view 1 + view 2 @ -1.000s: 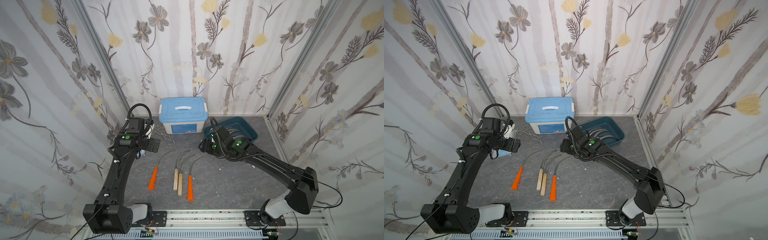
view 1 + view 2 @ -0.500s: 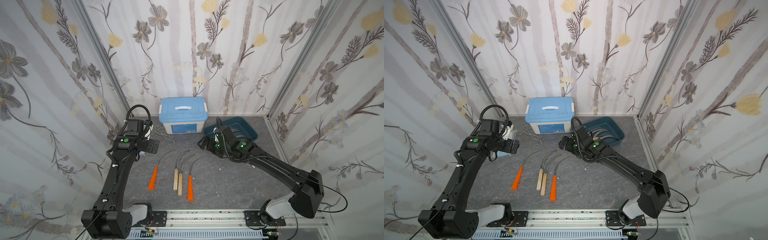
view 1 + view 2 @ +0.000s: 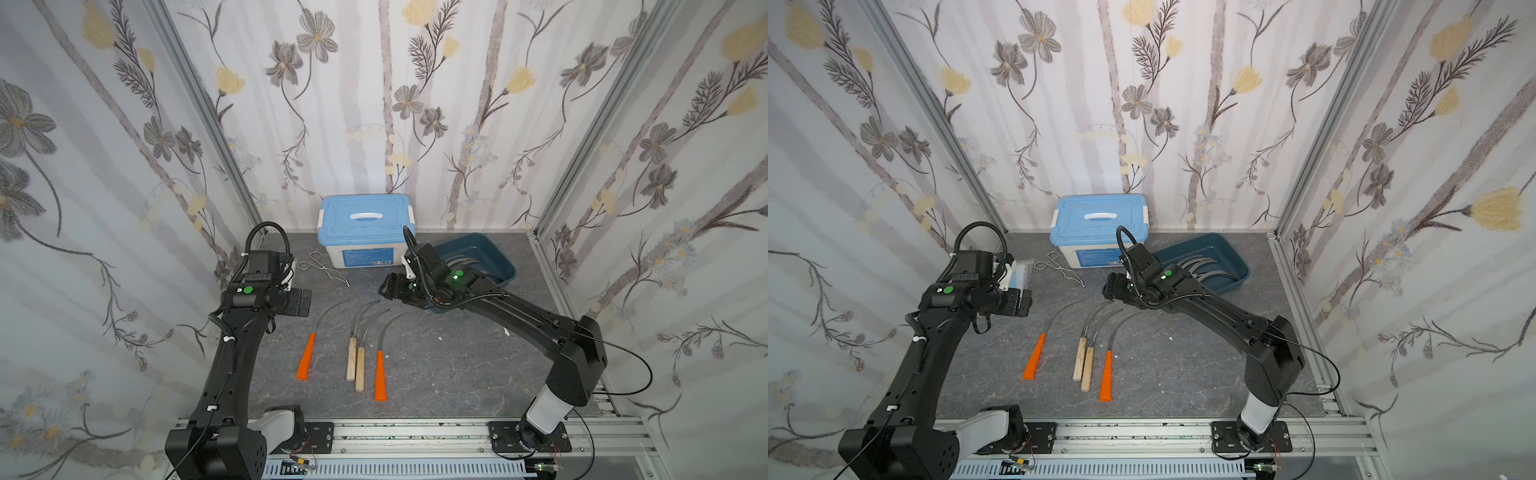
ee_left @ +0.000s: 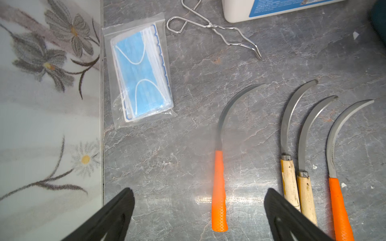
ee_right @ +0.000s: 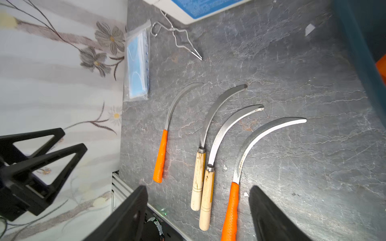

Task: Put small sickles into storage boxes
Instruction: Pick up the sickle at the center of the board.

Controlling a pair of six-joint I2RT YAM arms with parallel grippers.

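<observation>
Four small sickles with thin curved grey blades lie side by side mid-way across the grey marbled worktop (image 3: 457, 374). Their handles point to its near edge and their tips curl toward the far right corner. From left to right they are the left orange-handled sickle (image 3: 305, 359), two pale wooden-handled sickles (image 3: 352, 361) and the right orange-handled sickle (image 3: 380, 376).

The right arm's fingers (image 3: 392, 286) hover just beyond the tips, partly spread and empty. The right orange-handled sickle lies nearest, back toward the near edge, so this arm likely takes it. The left arm's fingers (image 3: 301, 301) hang wide apart and empty by the left edge.

Farther back, thin wire tongs (image 3: 324, 270), a bagged pack of blue face masks (image 4: 140, 68) and a white box with a blue lid (image 3: 365, 216) stand clear. In the far right corner, the shallow teal plastic tray (image 3: 505, 255) holds several sickles (image 3: 1200, 266).
</observation>
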